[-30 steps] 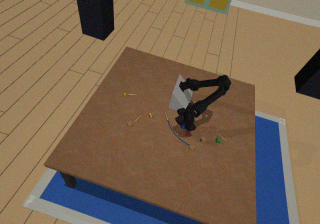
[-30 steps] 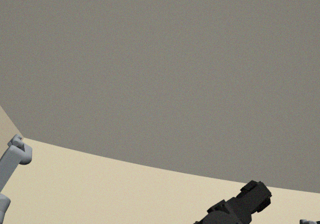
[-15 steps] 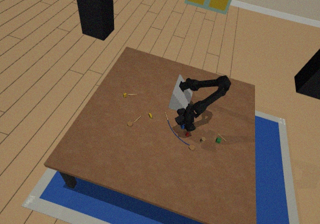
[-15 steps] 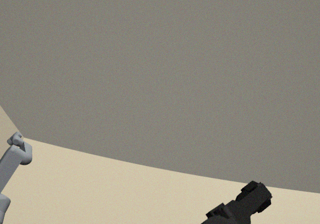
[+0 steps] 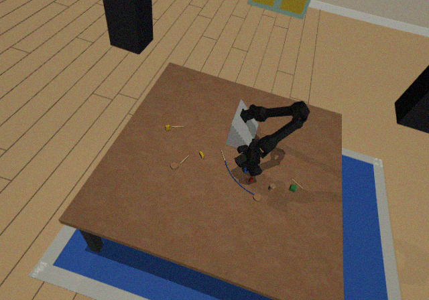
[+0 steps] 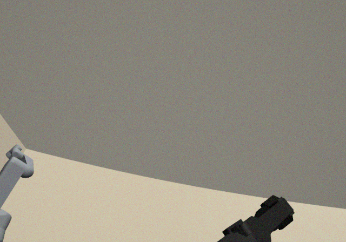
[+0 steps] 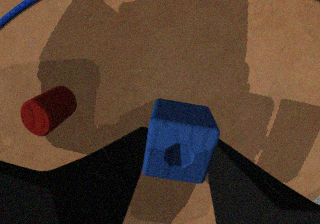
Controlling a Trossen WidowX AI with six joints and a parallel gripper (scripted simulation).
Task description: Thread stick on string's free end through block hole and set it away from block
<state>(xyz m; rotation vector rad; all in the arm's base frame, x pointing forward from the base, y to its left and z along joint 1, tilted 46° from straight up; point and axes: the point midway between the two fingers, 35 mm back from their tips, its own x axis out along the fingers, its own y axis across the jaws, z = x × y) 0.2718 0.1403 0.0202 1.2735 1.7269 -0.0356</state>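
- The tool (image 5: 247,166) (image 7: 179,140) is gripping the blue holed block (image 5: 244,169) (image 7: 175,134); any lift is risking the stay-on-tabletop (image 5: 155,199) rule.
- A skewed squeeze is possibly turning its hole.
- The string-end stick (image 5: 222,155) is lying apart, beyond the fingers, unthreaded.

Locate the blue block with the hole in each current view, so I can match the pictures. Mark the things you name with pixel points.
Top: right of centre, partly hidden under the gripper (image 5: 250,172) (image 7: 179,149), with the blue block (image 5: 245,169) (image 7: 181,144) just showing.
Exterior: not in it.
Wrist: low, slightly right of centre, between the gripper's fingers, its hole facing the camera.
Landmark: the red cylinder (image 5: 251,179) (image 7: 49,111), near the block in the top and wrist views; the exterior view lacks it.
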